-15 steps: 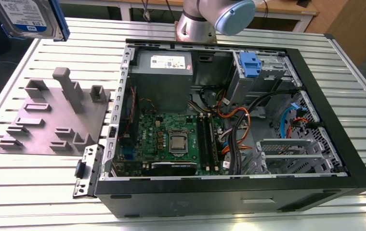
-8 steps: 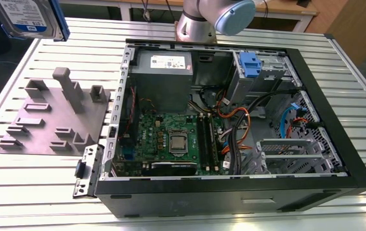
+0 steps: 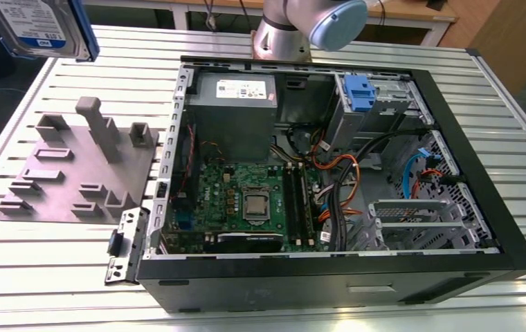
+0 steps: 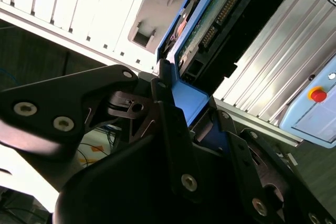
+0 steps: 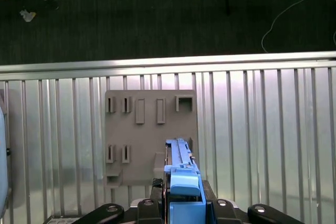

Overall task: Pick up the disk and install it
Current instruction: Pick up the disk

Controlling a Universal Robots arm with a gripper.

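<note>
Second wrist view: tool [image 4: 189, 100] clamps disk [image 4: 210, 17]; exterior view: case [image 3: 337, 273] holds blue-tabbed carrier [image 3: 359, 93].

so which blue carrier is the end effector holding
The disk with the white-and-blue label, at the exterior view's top left; the end effector is shut on its blue end. The other blue carrier sits inside the case beside the grey power supply.
</note>
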